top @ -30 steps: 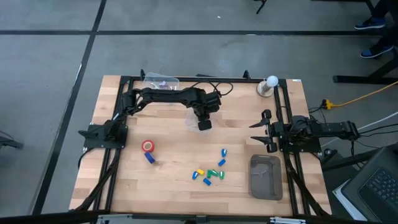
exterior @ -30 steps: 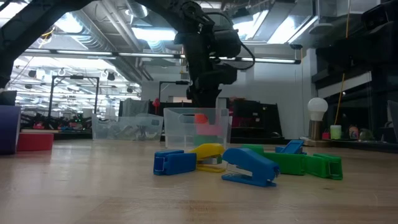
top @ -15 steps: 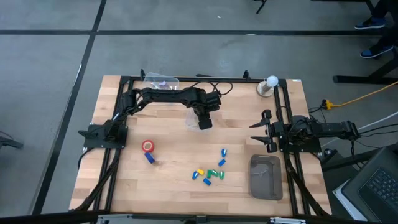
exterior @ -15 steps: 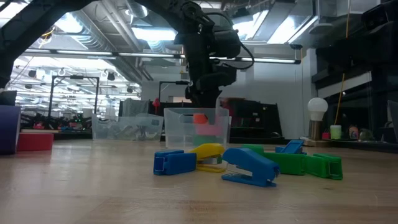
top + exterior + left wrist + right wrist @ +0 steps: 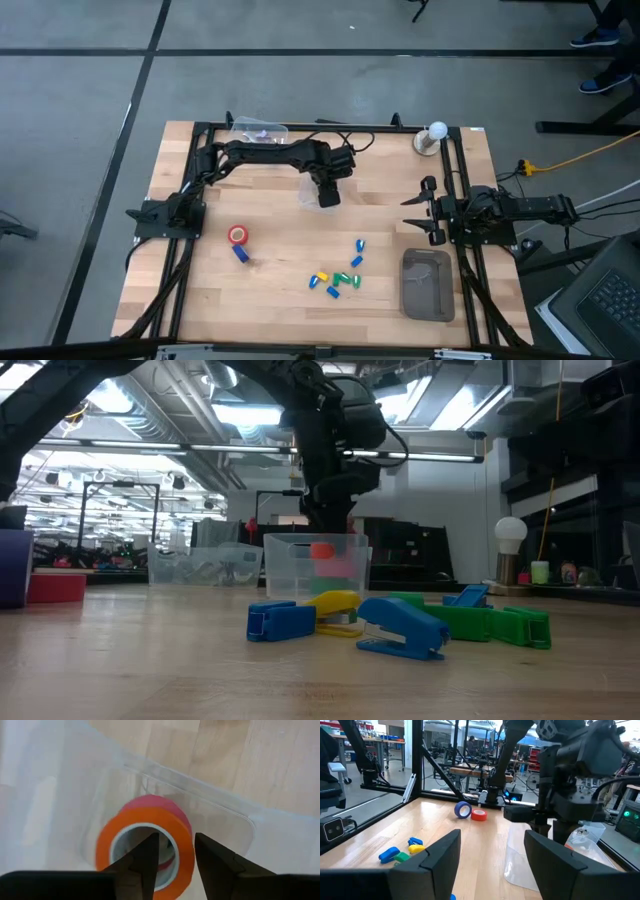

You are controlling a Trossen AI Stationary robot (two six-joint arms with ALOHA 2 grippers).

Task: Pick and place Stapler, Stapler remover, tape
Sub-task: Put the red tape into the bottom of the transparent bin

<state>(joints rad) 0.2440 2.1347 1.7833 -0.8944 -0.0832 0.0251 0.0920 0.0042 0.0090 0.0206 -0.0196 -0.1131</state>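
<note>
High view: left gripper [image 5: 328, 197] over clear bin [image 5: 312, 190] mid worktop [image 5: 280, 290]; right gripper [image 5: 420, 212] parked at right edge. Left wrist view: jaws parted, straddling orange tape [image 5: 145, 845] rim inside bin. Right wrist view: jaws open.

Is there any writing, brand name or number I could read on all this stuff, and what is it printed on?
None can be read. The orange tape roll in the clear box, the red tape roll and the small blue stapler show no lettering; the room behind is too blurred to tell.
</note>
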